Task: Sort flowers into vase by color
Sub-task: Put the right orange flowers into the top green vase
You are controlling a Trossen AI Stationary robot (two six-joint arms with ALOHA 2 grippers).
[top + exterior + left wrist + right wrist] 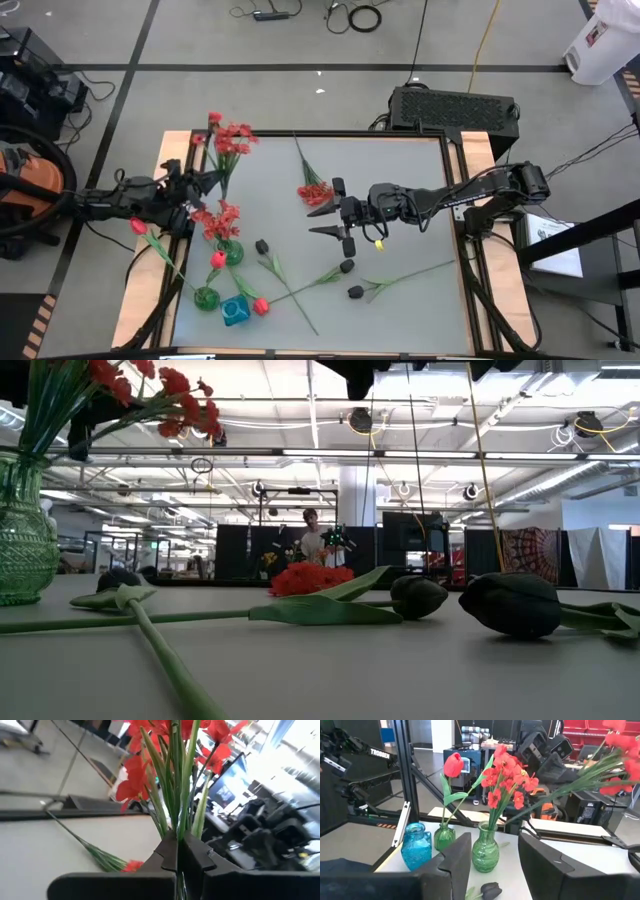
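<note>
Looking down, we list what we see, largest first.

Worktop: grey sheet in a wooden frame, carrying the vases and loose flowers.

Left arm: reaches in from the left edge; its left gripper has the fingers pressed shut on the green stems of a red frilly spray, held above the worktop's far left part.

Right arm: reaches in from the right; its right gripper hangs over the middle of the worktop, fingers partly open and holding nothing.

Vases: a green vase holds red frilly blooms; a smaller green vase holds a red tulip bud; a blue vase stands beside it. All three sit near the worktop's left front corner.

Loose flowers: a red cluster lies just beside the right gripper; another red tulip lies near the blue vase.

Black buds: lying on their stems across the front middle of the worktop.
</note>
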